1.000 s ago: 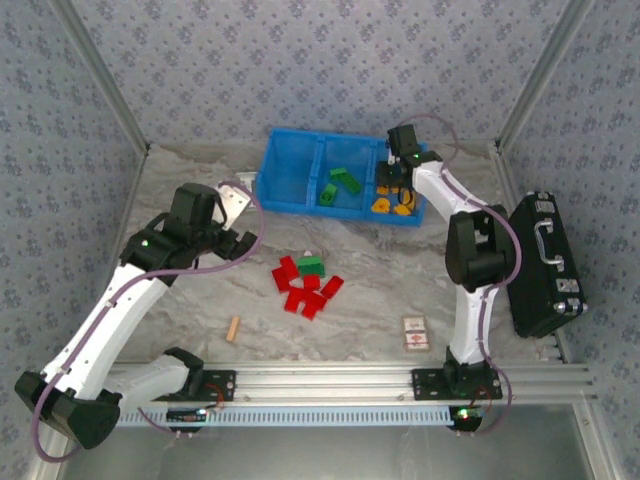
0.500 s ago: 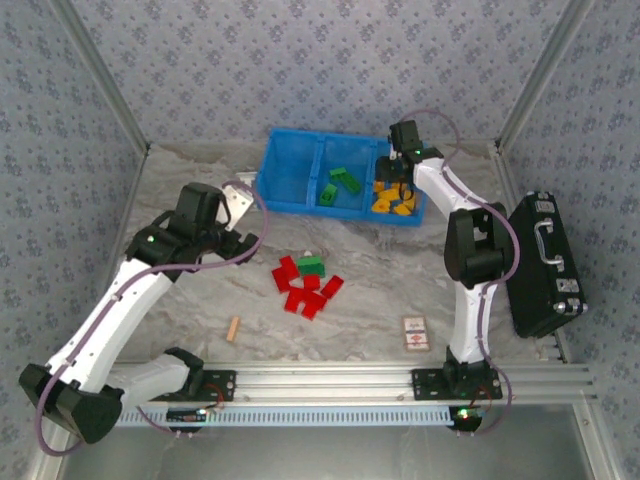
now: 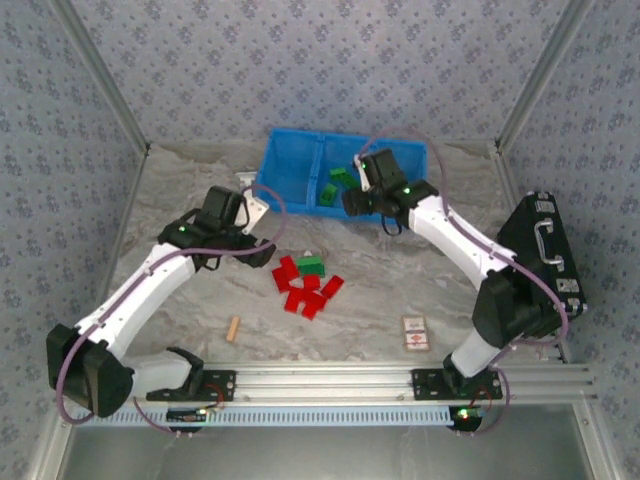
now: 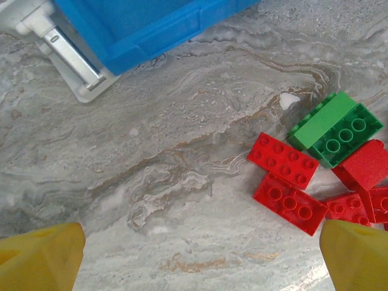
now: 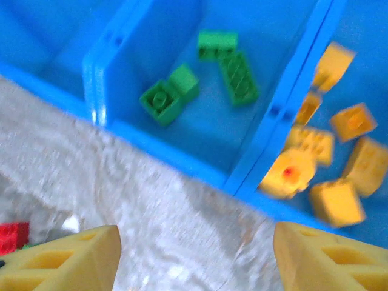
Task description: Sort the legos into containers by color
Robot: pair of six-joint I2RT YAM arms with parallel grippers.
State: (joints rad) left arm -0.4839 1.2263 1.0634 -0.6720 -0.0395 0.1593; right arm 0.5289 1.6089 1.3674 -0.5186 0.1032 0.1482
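Several red legos [image 3: 303,287] and two green legos [image 3: 311,265] lie in a loose pile mid-table; up close they show as red [image 4: 282,160] and green [image 4: 335,128]. The blue bin of containers [image 3: 272,160] stands at the back. Its middle compartment holds green legos [image 5: 170,95] and its right one yellow-orange legos [image 5: 319,159]. My left gripper [image 3: 262,252] hovers just left of the pile, open [image 4: 200,260] over bare table. My right gripper [image 3: 352,203] is at the bin's near wall, open [image 5: 197,260] and empty.
A tan wooden stick [image 3: 233,329] lies near the front left. A small red-and-white card [image 3: 415,333] sits front right, and a black case [image 3: 545,262] stands at the right edge. A white fixture [image 4: 57,48] sits beside the bin's corner.
The right gripper left the yellow compartment, swinging left and nearer to the bin's front wall while opening. The left gripper moved right toward the red pile.
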